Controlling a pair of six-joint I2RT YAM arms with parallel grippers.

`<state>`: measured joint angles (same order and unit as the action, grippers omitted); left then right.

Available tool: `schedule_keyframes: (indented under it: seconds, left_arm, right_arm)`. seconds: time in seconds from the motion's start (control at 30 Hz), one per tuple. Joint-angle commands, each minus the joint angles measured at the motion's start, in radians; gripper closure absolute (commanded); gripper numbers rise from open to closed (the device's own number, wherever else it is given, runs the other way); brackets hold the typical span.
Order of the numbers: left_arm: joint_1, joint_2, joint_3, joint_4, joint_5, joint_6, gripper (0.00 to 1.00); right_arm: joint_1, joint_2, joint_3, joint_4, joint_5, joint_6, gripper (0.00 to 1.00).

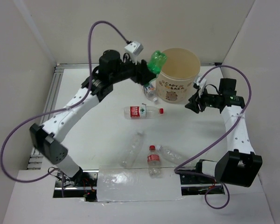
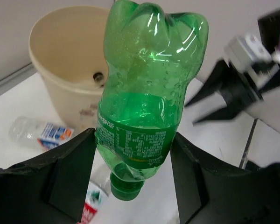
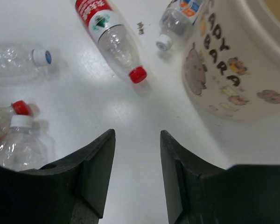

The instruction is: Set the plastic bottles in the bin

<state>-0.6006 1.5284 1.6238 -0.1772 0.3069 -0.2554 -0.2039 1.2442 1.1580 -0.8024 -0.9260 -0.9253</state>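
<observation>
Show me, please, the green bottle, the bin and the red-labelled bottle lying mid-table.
green bottle point(image 2: 149, 93): left wrist view, its dimpled body.
bin point(image 1: 177, 87): top external view, its printed side wall.
red-labelled bottle point(image 1: 138, 112): top external view, its red label.

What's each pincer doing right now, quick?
Left pincer: closed on the green bottle.
Right pincer: open, holding nothing.

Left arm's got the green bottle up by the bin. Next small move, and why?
Probably nudge the left gripper over the bin before opening: the green bottle, held cap-down, seems to sit at the rim's left edge, not above the opening.
</observation>
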Motion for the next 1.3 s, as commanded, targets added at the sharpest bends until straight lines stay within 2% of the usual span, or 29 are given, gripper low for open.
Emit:
schedule_keyframes:
  seconds: [0.0, 0.2, 0.33, 0.4, 0.43, 0.47, 0.5, 0.53, 0.57, 0.67, 0.73, 0.83, 0.87, 0.93, 0.97, 1.03, 1.07, 1.17, 1.27]
  left_arm:
    - [0.019, 0.183, 0.205, 0.167, 0.067, -0.065, 1.0]
    - [0.019, 0.528, 0.5, 0.427, 0.048, -0.316, 1.0]
    - [0.019, 0.706, 0.669, 0.443, 0.0, -0.429, 1.0]
    - [0.01, 0.752, 0.712, 0.42, -0.011, -0.45, 1.0]
    - [0.01, 0.769, 0.735, 0.409, -0.011, -0.45, 0.91]
    - [0.01, 0.782, 0.736, 0.392, -0.011, -0.45, 0.58]
    - [0.01, 0.791, 0.736, 0.392, -0.011, -0.45, 0.57]
    - [0.01, 0.791, 0.705, 0.392, -0.02, -0.45, 0.2]
    - [0.01, 0.761, 0.665, 0.404, -0.02, -0.44, 0.01]
    - [0.01, 0.704, 0.642, 0.404, -0.02, -0.407, 0.01]
    - [0.01, 0.659, 0.642, 0.358, -0.029, -0.339, 0.01]
    - [0.01, 0.491, 0.506, 0.262, -0.069, -0.242, 0.01]
    - [0.01, 0.361, 0.349, 0.249, -0.087, -0.225, 0.01]
    - [0.031, 0.223, 0.164, 0.207, -0.13, -0.19, 0.01]
    - [0.032, 0.093, -0.005, 0.176, -0.152, -0.164, 0.01]
    - [0.042, -0.032, -0.158, 0.048, -0.216, -0.144, 0.01]
    - [0.051, -0.092, -0.295, 0.001, -0.241, -0.134, 0.01]
    - [0.051, -0.31, -0.523, -0.156, -0.267, -0.175, 0.01]
    - [0.039, -0.497, -0.662, -0.235, -0.278, -0.269, 0.01]
  right_arm:
    - [-0.006, -0.065, -0.05, -0.043, -0.037, -0.032, 0.49]
    - [-0.015, -0.115, -0.118, -0.069, -0.027, -0.043, 0.32]
    - [-0.015, -0.15, -0.171, -0.08, -0.027, -0.052, 0.22]
    - [-0.015, -0.166, -0.202, -0.066, -0.039, -0.04, 0.12]
    - [-0.015, -0.181, -0.213, -0.054, -0.039, -0.04, 0.07]
    - [-0.015, -0.195, -0.233, -0.025, -0.049, -0.027, 0.0]
    - [-0.015, -0.195, -0.242, -0.008, -0.059, -0.017, 0.0]
    - [-0.015, -0.207, -0.253, 0.009, -0.059, -0.017, 0.0]
    - [-0.005, -0.207, -0.271, 0.043, -0.077, -0.006, 0.0]
    - [0.041, -0.195, -0.282, 0.055, -0.077, -0.061, 0.0]
    - [0.081, -0.16, -0.291, 0.04, -0.077, -0.177, 0.0]
    - [0.176, -0.126, -0.317, 0.172, -0.005, -0.178, 0.0]
    - [0.229, -0.115, -0.326, 0.21, 0.015, -0.178, 0.0]
    - [0.288, -0.074, -0.327, 0.323, 0.082, -0.178, 0.0]
    - [0.347, -0.056, -0.327, 0.365, 0.11, -0.166, 0.0]
    - [0.405, -0.002, -0.316, 0.483, 0.194, -0.165, 0.0]
    - [0.455, 0.02, -0.316, 0.523, 0.222, -0.155, 0.0]
    - [0.529, 0.121, -0.256, 0.621, 0.286, -0.155, 0.0]
    - [0.576, 0.259, -0.16, 0.644, 0.317, -0.155, 0.0]
